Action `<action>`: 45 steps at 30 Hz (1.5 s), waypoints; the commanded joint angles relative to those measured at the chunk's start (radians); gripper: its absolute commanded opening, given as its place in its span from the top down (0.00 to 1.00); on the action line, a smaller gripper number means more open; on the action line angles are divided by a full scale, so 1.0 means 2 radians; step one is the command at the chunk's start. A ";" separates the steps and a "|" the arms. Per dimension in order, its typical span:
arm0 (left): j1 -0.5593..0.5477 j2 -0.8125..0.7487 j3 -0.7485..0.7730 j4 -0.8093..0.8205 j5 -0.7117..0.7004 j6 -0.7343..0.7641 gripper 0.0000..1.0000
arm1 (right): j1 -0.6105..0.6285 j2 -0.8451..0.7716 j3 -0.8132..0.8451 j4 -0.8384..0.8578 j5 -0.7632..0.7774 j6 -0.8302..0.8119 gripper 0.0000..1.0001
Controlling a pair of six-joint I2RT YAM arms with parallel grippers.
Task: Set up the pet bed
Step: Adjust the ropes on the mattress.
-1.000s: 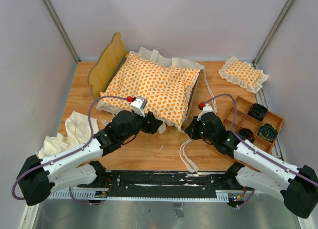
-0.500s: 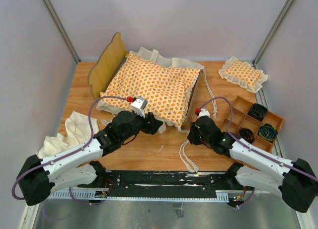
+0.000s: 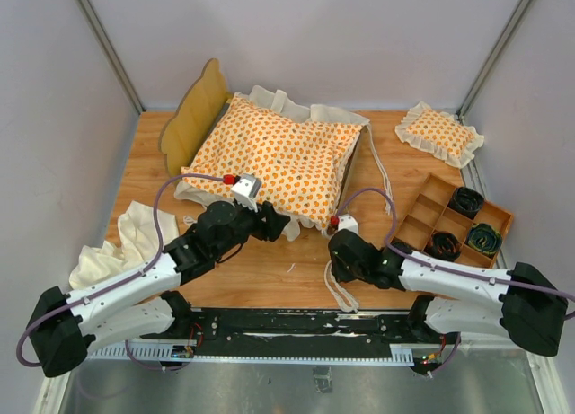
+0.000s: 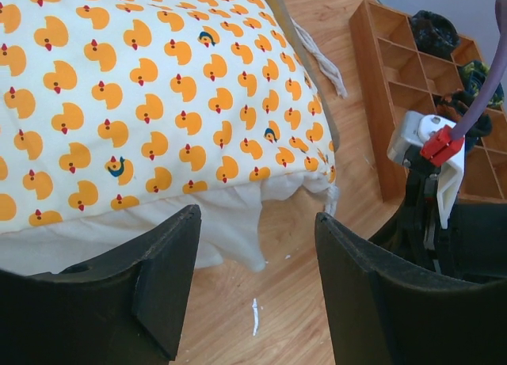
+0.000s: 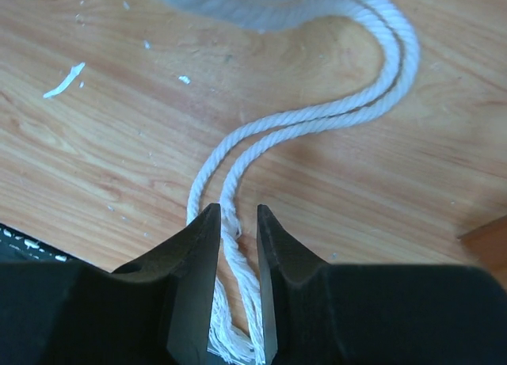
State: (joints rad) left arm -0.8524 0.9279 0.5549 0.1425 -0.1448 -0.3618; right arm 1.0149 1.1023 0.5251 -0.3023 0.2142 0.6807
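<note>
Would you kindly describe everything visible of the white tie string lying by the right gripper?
The tie string is a white twisted cord, doubled into two strands running side by side. It lies slack on the wooden table in a loose S-curve. Its lower stretch, looking frayed, passes between the right gripper's parted fingers; whether they touch it is unclear.

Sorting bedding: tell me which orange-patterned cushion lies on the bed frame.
The large cushion, beside the headboard; the small pillow lies on the tabletop, far right.
</note>
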 commanded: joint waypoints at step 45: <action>-0.003 -0.011 -0.021 0.039 0.066 0.010 0.38 | 0.046 -0.197 0.183 -0.072 0.162 -0.143 1.00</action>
State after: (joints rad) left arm -0.8528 0.8783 0.5205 0.1566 -0.0837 -0.3630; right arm 1.0889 0.7666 0.8310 -0.4862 0.5064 0.4660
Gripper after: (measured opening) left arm 0.625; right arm 0.011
